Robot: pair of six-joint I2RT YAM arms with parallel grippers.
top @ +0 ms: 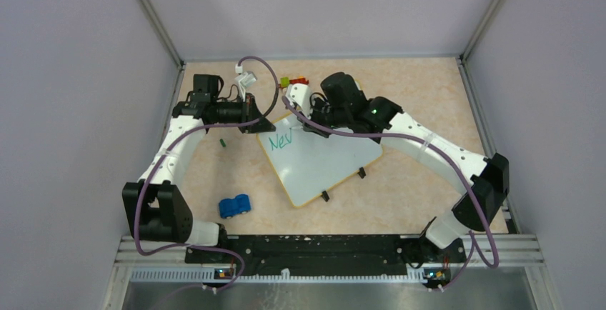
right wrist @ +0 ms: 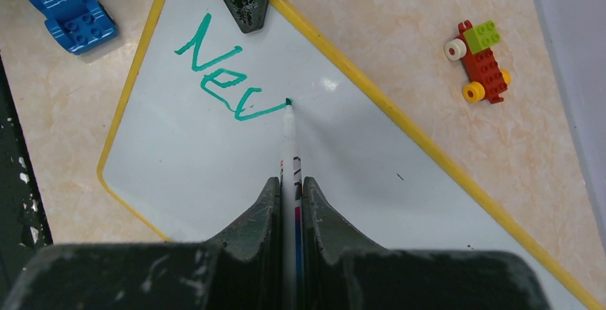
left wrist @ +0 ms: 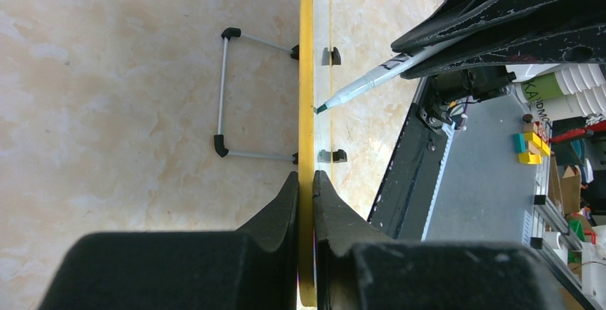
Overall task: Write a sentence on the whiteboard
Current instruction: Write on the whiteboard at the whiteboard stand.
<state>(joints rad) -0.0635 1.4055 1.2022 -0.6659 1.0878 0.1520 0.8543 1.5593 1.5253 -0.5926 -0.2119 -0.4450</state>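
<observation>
Right gripper [right wrist: 289,185] clamps marker [right wrist: 289,135], tip touching whiteboard [right wrist: 371,174] at end of the writing so far. Left gripper [left wrist: 306,180] pinches whiteboard rim. If you press hard, it may slip, skewing letters.

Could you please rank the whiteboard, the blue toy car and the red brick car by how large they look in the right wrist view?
1. whiteboard, by far the largest.
2. blue toy car, though the frame edge crops it.
3. red brick car, somewhat smaller than the blue one.
</observation>
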